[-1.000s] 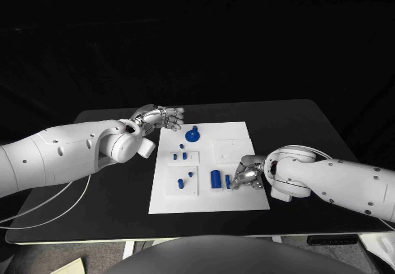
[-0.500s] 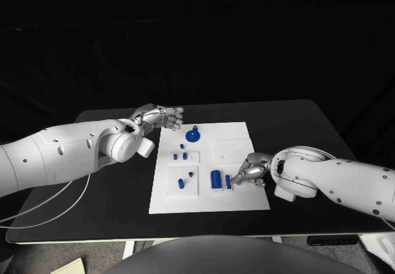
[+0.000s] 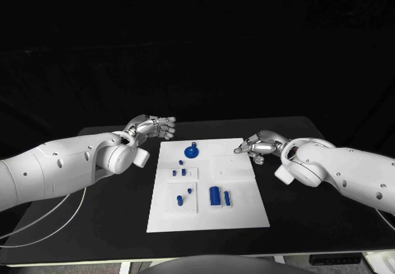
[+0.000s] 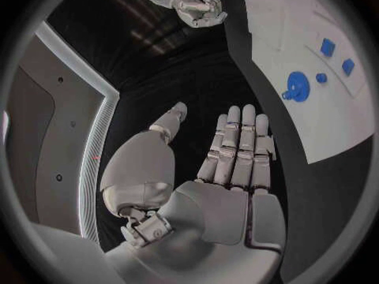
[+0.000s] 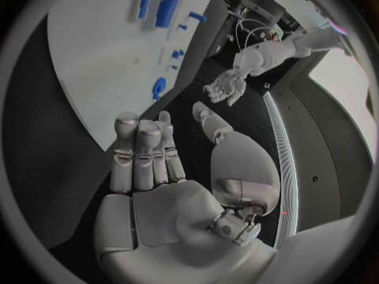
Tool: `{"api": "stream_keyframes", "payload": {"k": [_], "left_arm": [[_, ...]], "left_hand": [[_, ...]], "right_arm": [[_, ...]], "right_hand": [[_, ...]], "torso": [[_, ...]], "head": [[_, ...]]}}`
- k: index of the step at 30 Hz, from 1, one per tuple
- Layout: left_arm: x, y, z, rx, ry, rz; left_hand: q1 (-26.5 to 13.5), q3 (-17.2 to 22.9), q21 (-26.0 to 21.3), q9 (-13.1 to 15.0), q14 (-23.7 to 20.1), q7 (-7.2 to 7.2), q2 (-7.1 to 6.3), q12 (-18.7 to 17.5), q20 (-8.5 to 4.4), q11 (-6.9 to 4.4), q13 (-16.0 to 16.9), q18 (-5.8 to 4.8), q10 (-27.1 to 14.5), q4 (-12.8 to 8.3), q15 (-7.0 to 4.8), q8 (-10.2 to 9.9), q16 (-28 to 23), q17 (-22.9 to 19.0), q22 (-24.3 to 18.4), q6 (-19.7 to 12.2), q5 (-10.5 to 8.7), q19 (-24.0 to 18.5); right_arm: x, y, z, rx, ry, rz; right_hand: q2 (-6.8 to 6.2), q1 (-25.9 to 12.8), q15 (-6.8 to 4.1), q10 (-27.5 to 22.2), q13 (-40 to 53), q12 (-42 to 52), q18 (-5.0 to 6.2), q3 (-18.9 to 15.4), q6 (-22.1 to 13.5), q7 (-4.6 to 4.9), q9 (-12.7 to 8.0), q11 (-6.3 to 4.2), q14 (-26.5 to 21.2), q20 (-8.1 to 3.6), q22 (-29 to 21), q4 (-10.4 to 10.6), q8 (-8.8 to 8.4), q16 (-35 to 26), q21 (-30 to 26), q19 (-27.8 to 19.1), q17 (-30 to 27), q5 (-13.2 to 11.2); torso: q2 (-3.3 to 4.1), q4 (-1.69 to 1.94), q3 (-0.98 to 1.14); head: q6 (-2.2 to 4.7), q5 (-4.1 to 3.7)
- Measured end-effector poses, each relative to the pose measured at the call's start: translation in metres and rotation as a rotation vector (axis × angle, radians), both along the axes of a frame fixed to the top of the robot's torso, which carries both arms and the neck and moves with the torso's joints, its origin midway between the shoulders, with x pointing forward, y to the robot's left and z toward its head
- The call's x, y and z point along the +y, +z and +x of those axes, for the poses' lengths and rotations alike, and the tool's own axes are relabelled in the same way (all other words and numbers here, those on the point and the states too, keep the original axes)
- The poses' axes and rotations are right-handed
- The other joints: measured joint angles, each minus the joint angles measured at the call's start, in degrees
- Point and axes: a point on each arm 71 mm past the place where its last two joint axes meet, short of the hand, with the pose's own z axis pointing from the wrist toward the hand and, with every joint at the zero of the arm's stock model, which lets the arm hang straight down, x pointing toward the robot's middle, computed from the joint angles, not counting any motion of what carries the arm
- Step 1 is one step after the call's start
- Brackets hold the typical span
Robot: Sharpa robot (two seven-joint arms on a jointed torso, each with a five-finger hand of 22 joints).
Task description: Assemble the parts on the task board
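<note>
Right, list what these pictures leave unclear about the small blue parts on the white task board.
- White task board, head view: whether the small blue pegs stand in holes or lie loose is too small to tell.
- Round blue wheel-shaped part, head view: its fit to the board is too small to judge.
- Long blue blocks, right wrist view: fisheye bending blurs their shape.
- Left hand and right hand hide no parts.

Table [image 3: 99,220]: was black, with a pale front edge.
Task board [image 3: 238,214]: a white rectangular plate that lay flat at the table's middle, its long side running away from the robot.
Cable [image 3: 49,214]: a thin white line that crossed the table's left part.
</note>
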Motion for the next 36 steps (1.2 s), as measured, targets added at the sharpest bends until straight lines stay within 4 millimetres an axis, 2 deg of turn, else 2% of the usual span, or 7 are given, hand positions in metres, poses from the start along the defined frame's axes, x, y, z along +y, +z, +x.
{"api": "stream_keyframes", "payload": {"k": [9,14,21,27,29,32,36], "left_arm": [[0.021,0.009,0.019,-0.044,0.108,-0.066],[0.029,0.007,0.031,-0.061,0.149,-0.081],[0.03,0.006,0.041,-0.076,0.159,-0.102],[0.025,0.006,0.044,-0.079,0.149,-0.115],[0.025,0.006,0.043,-0.077,0.149,-0.115],[0.023,0.005,0.042,-0.074,0.147,-0.12],[0.009,0.005,0.036,-0.07,0.131,-0.143]], "left_hand": [[0.36,-0.26,-0.46,-0.27,0.06,-0.2,0.93,0.0,-0.21,0.2,0.0,-0.07,0.2,-1.22,0.02,0.22,-0.29,0.48,0.0,0.21,0.6,0.21],[0.07,-0.52,-1.71,-0.47,-1.79,-0.2,1.39,-0.39,0.31,0.27,-0.18,-0.02,0.0,-2.09,0.4,0.22,-1.86,0.48,0.0,0.2,0.6,-0.58],[-0.16,-0.58,-3.74,-1.16,-5.08,-1.02,1.62,-0.39,0.51,-0.02,-1.85,-0.02,-3.72,-3.14,0.64,-0.35,-4.68,-0.19,-0.01,-1.03,0.12,-2.39],[-1.23,-0.95,-4.3,-1.75,-6.16,-1.2,2.01,-0.53,0.44,-0.29,-2.31,-0.89,-4.3,-3.03,0.47,-0.78,-5.31,-0.77,-0.25,-2.14,-0.05,-3.28],[-12.66,-5.77,-9.28,-7.39,-16.57,-3.2,2.87,-1.56,-0.12,-1.89,-4.02,-0.9,-8.61,-0.39,-1.31,-5.04,-9.77,-6.56,-5.18,-12.28,-1.59,-10.9],[-27.57,-12.19,-15.74,-14.82,-30.21,-5.84,3.8,-2.68,-0.9,-4.18,-6.25,-1.02,-25.58,3.41,-3.72,-10.58,-15.63,-14.22,-13.41,-25.51,-3.5,-20.74],[-38.83,-17.08,-20.67,-20.52,-40.62,-7.86,4.49,-3.31,-1.46,-5.85,-7.95,-1.78,-44.4,6.33,-5.57,-14.79,-20.07,-20.1,-28.54,-35.59,-4.99,-28.25]], "right_arm": [[-0.015,0.019,0.047,-0.113,-0.153,0.202],[-0.023,0.02,0.061,-0.131,-0.222,0.29],[-0.027,0.012,0.07,-0.126,-0.273,0.379],[-0.033,0.011,0.073,-0.126,-0.285,0.409],[-0.033,0.011,0.073,-0.125,-0.286,0.408],[-0.033,0.012,0.071,-0.125,-0.286,0.41],[-0.027,0.012,0.065,-0.123,-0.279,0.43]], "right_hand": [[2.34,2.34,3.94,-12.02,-7.52,-8.7,-0.51,0.16,-4.59,3.28,0.41,3.3,-12.39,5.04,-3.2,-2.79,-1.38,-9.76,-10.49,-13.34,-5.51,2.44],[2.63,2.63,10.37,-17.82,-22.77,-22.76,-1.97,1.45,-5.49,4.22,1.25,6.71,-22.25,9.03,-9.03,-3.12,-1.02,-23.38,-22.23,-25.87,-14.51,3.59],[3.84,3.85,14.36,-12.11,-45.73,-39.21,-3.34,-0.52,-6.74,4.15,-1.05,8.46,-23.9,12.8,-16.7,-3.29,-1.02,-39.62,-33.07,-31.59,-26.49,4.19],[4.66,3.63,14.31,-8.88,-54.3,-44.96,-3.32,-2.84,-7.54,3.45,-4.28,8.3,-23.6,13.93,-20.65,-2.79,-0.85,-43.62,-36.64,-31.37,-30.84,4.09],[5.52,-7.98,12.55,-21.15,-57.27,-48.27,-4.69,-8.94,-18.03,1.26,-11.49,6.31,-34.36,11.65,-32.98,0.87,-3.4,-48.71,-40.88,-39.29,-36.59,1.07],[6.33,-23.03,9.79,-37.3,-60.76,-52.36,-7.91,-16.73,-32.03,-1.85,-20.76,3.68,-48.64,8.14,-48.96,5.65,-6.78,-55.28,-46.29,-49.56,-43.91,-3.04],[6.94,-34.34,7.83,-49.65,-63.41,-55.45,-10.09,-22.68,-42.71,-4.15,-27.87,1.66,-59.49,5.55,-61.19,9.28,-9.37,-60.27,-50.4,-57.38,-49.52,-6.21]], "torso": [[-1.15,-0.38,-0.65],[-1.78,-0.42,-0.94],[-2.47,-0.38,-0.98],[-2.64,-0.32,-0.86],[-2.64,-0.31,-0.86],[-2.52,-0.13,-0.9],[-1.75,0.79,-1.08]], "head": [[4.89,-0.1],[6.85,0.26],[8.64,0.79],[9.67,1.2],[9.68,1.21],[9.67,0.92],[9.87,-0.24]]}}
